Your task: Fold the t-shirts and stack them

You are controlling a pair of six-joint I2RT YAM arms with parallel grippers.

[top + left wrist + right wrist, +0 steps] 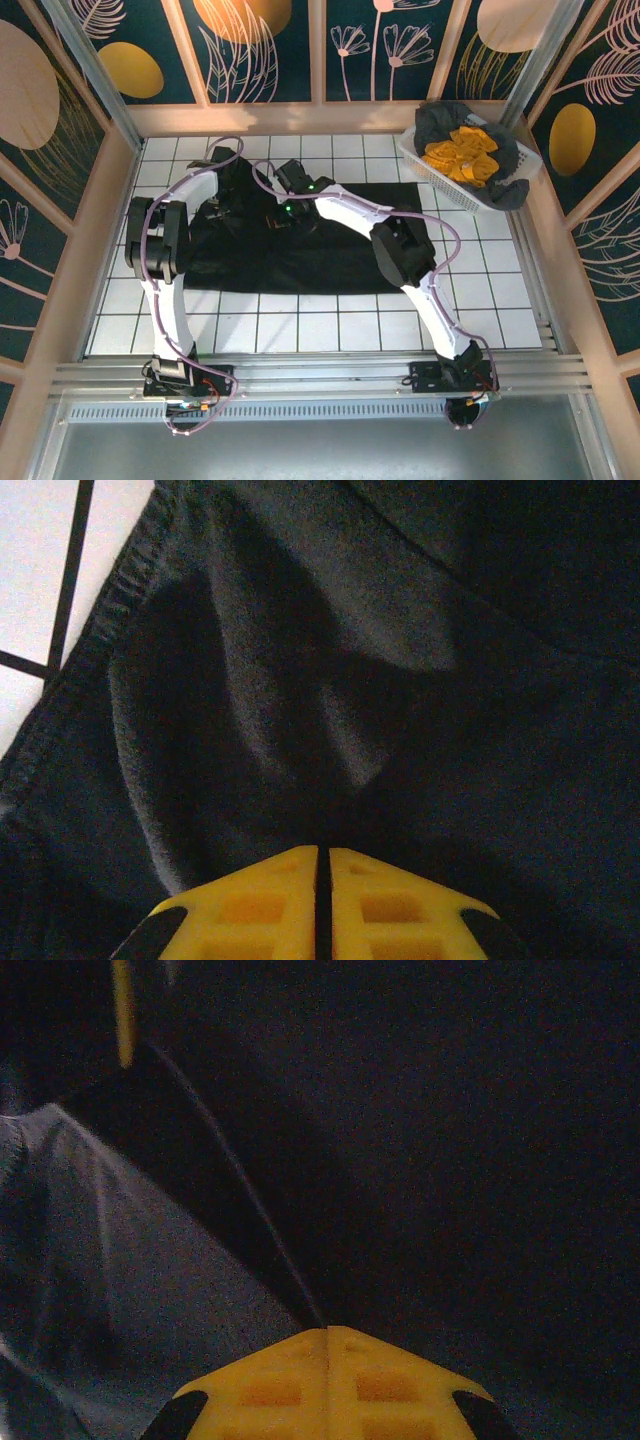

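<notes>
Black t-shirt point(300, 262): spread flat on the left-centre of the table, with both arms reaching over its far half.
Left gripper point(324, 850): clenched, with puckered folds of the black t-shirt running into its tips.
Right gripper point(327, 1330): clenched at a crease in the cloth; whether cloth is pinched cannot be told.
Basket point(420, 160): white lattice, in the far right corner, well apart from the spread shirt.
Basket contents: crumpled mustard-yellow shirt point(462, 155) on top of dark grey shirt point(450, 118), which spills over the rim.
Table point(330, 330): white tiles.
Wall panels point(270, 50): dark, with a leaf print.

White tiled tabletop point(330, 320) enclosed by wood-framed dark teal walls point(270, 50) printed with pale flowers.
</notes>
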